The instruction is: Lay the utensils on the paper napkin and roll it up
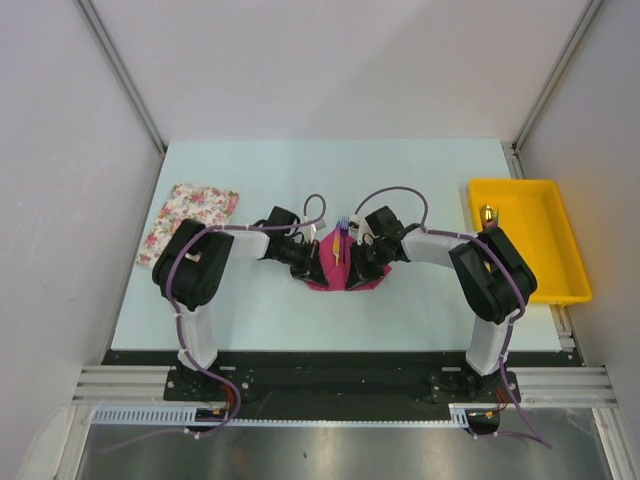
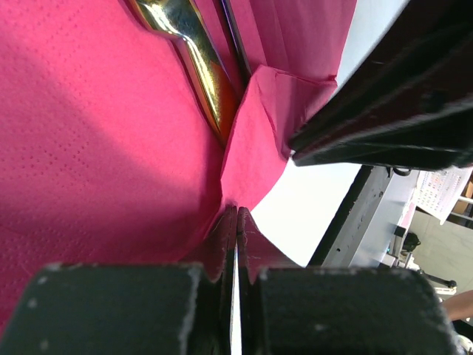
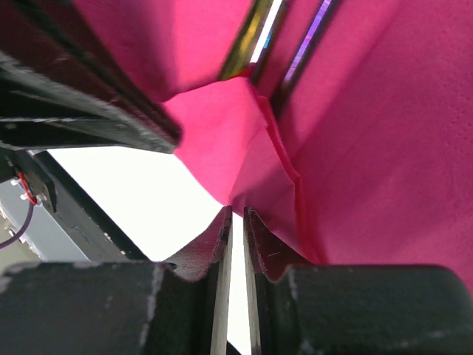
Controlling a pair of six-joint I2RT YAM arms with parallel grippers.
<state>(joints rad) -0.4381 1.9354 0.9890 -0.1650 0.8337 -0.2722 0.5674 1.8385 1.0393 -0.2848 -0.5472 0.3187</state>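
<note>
Top view: the thin magenta-pink paper napkin [image 1: 345, 278] lies on the pale table [image 1: 250, 300], bearing the slim purple metal fork [image 1: 343, 224] and yellow-orange metal utensil [image 1: 337, 250].
Left wrist view: the left gripper [image 2: 236, 222] is clamped tight on a napkin edge.
Right wrist view: the right gripper [image 3: 236, 222] pinches the neighbouring fold, its jaws nearly closed. Both should let go of the napkin, already folded over the 2 handles.

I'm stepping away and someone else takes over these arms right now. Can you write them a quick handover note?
Left gripper: shut on the napkin at its edge.
Right gripper: also pinching the napkin's edge, close by.
Yellow utensil and purple fork: lying side by side along the napkin's middle.
Done: utensils placed; a fold seems started at their near ends.
Left: roll the napkin around them.
</note>
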